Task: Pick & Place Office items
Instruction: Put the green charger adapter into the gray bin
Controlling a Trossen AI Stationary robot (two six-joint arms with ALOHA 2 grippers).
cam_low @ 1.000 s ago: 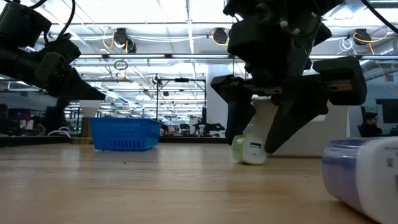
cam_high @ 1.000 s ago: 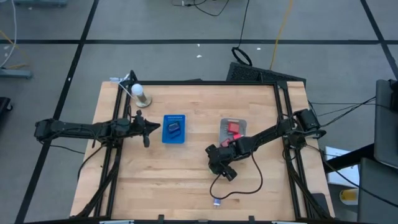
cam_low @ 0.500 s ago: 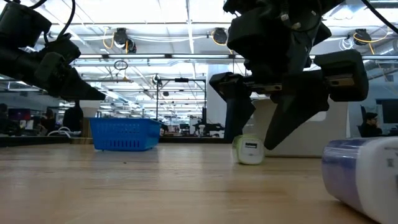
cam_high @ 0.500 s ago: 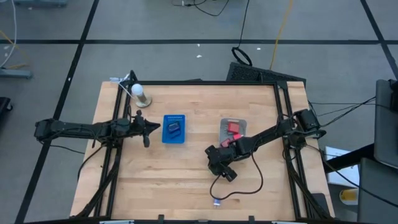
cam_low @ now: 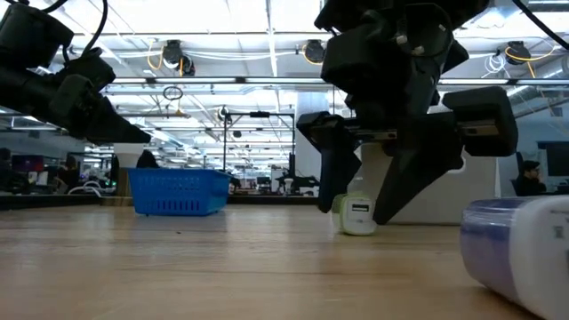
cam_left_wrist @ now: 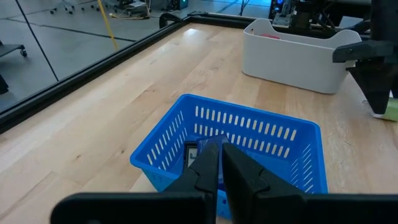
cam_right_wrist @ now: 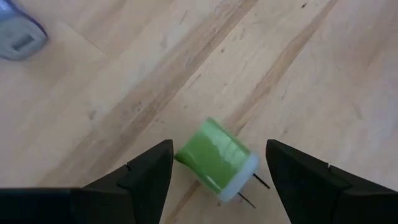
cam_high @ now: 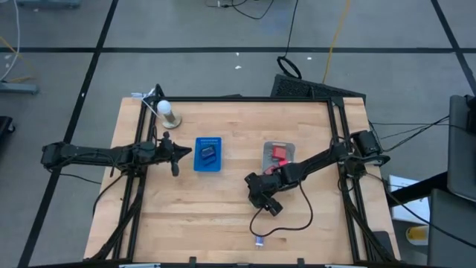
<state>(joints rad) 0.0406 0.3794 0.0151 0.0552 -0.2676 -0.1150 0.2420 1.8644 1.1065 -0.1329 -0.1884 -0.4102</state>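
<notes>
The right gripper (cam_right_wrist: 214, 171) hangs low over the bench (cam_high: 223, 208), its jaws apart with the green plug (cam_right_wrist: 216, 160) lying on its side between them, touching neither; its two prongs point outward. From above the arm hides the plug. Nearby lies a pale blue piece (cam_right_wrist: 18, 34), cut off at the edge. The left gripper (cam_left_wrist: 219, 163) waits with jaws together beside the blue basket (cam_left_wrist: 249, 134), which holds a dark item only partly visible.

From my remote station, my left gripper (cam_left_wrist: 219, 163) hangs with fingers pressed together beside a blue slotted basket (cam_left_wrist: 249, 134), a white bin (cam_left_wrist: 298, 56) standing beyond it.
</notes>
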